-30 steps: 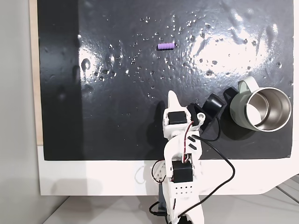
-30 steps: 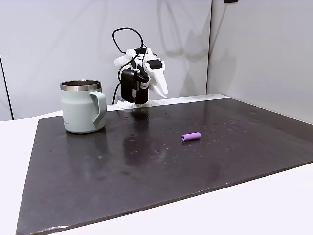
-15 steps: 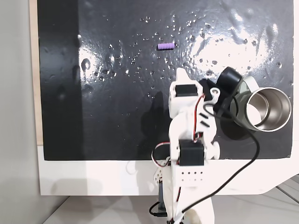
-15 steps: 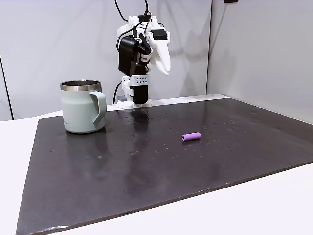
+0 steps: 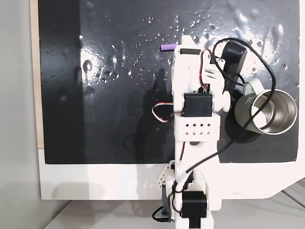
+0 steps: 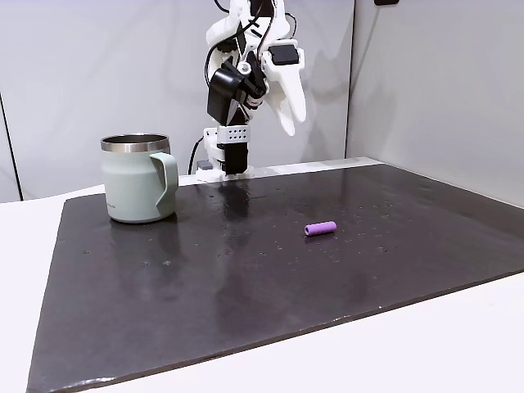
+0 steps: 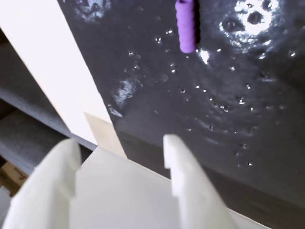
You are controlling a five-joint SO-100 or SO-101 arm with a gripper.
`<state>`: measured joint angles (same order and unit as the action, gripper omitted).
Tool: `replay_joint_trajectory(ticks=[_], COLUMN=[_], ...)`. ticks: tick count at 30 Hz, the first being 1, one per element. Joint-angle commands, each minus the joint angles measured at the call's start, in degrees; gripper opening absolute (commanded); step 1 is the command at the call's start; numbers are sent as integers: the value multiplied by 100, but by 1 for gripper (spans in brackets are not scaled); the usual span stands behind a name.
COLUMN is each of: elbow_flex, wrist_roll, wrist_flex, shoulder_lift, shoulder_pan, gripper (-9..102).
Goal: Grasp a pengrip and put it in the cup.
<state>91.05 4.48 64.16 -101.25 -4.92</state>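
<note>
The pengrip (image 6: 320, 228), a tiny purple ribbed tube, lies on the black mat (image 6: 246, 278), right of centre. In a fixed view from above, the pengrip (image 5: 167, 48) peeks out just left of my gripper (image 5: 181, 47). The grey-green cup (image 6: 137, 178) with a steel rim stands upright at the mat's left, and the cup (image 5: 267, 113) shows its shiny inside from above. My gripper (image 6: 287, 124) hangs high above the mat, behind the pengrip, pointing down. In the wrist view the gripper (image 7: 121, 145) is open and empty, and the pengrip (image 7: 186, 24) lies ahead at the top edge.
The mat lies on a white table (image 6: 458, 344). Pale walls (image 6: 426, 82) stand behind and to the right. The black round wrist camera (image 5: 234, 55) and its cable (image 5: 259, 52) hang near the cup. The arm's base (image 6: 221, 168) stands at the mat's far edge.
The arm has lifted from its folded pose near the base and reached out over the mat toward the pengrip. The pengrip and the cup have not moved.
</note>
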Motion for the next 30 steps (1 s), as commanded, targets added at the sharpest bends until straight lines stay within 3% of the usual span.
replay_joint_trajectory(ticks=[1,8,17,30], elbow_flex=[-844,-2619,-6214,-7304], wrist_roll=[167,510,738,712], wrist_flex=[290,1239,2892,3085], shoulder_lift=[466,2250,4957,6583], shoulder_pan=[-105,-97,-193,-352], gripper=[18,18,18,18])
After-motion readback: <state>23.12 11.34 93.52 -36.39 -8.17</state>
